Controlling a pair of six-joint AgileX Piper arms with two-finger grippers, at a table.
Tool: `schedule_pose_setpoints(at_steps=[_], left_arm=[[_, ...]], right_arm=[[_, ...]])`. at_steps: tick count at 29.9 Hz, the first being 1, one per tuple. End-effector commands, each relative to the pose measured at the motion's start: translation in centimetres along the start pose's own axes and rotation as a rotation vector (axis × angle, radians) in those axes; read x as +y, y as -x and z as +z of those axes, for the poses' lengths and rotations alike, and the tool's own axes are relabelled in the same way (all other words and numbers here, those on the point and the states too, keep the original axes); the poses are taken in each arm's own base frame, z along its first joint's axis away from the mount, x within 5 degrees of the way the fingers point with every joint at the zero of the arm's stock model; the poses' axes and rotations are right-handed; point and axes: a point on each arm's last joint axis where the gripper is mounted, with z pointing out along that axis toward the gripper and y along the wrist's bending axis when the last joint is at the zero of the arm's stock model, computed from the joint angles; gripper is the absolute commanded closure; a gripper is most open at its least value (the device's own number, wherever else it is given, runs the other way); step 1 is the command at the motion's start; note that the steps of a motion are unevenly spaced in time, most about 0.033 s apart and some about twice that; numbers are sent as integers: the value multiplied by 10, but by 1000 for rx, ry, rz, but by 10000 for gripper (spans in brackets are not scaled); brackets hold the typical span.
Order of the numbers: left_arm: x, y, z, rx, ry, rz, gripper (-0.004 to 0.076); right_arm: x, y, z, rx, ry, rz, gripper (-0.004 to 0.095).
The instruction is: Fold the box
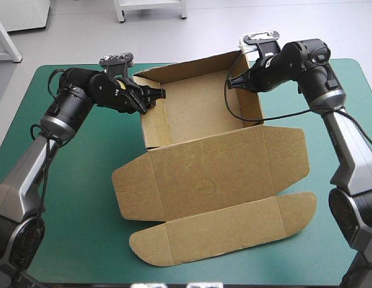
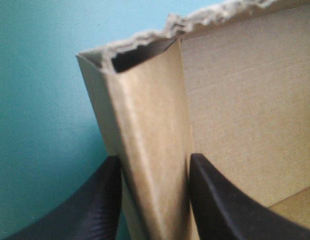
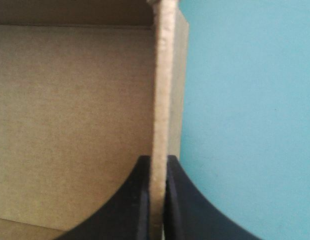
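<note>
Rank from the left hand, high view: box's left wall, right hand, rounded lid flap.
1. left wall, between the left hand's open fingers.
2. right hand, across the box.
3. rounded lid flap, toward the table's near edge.

The box [image 1: 198,105] is an open tray of brown board with its four walls upright. Its left wall is doubled over, with a hollow under the rough top edge, and it stands between the left gripper's closing fingers. The right wall shows as a thin upright edge, pinched in the right gripper [image 1: 229,81]. Beside each gripper, on the inner side, is the tray's plain floor. The lid [image 1: 216,174] lies flat, below and well apart from both grippers, with a side flap at each end and a long rounded flap along its outer edge.
</note>
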Motion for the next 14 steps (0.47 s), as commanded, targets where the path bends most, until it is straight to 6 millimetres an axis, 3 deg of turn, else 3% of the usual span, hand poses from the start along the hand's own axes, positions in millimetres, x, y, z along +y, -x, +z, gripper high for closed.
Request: schedule_pose_setpoints(at_steps=[1,5,14], left_arm=[[-21,7,-16,-91,-139,-55,525],[-22,9,-16,-106,-149,-60,732],[-17,17,-14,-197,-97,-18,732]], right_arm=[[20,10,-32,-123,101,16,911],[17,8,-30,-102,76,20,911],[22,2,-8,-7,65,29,905]])
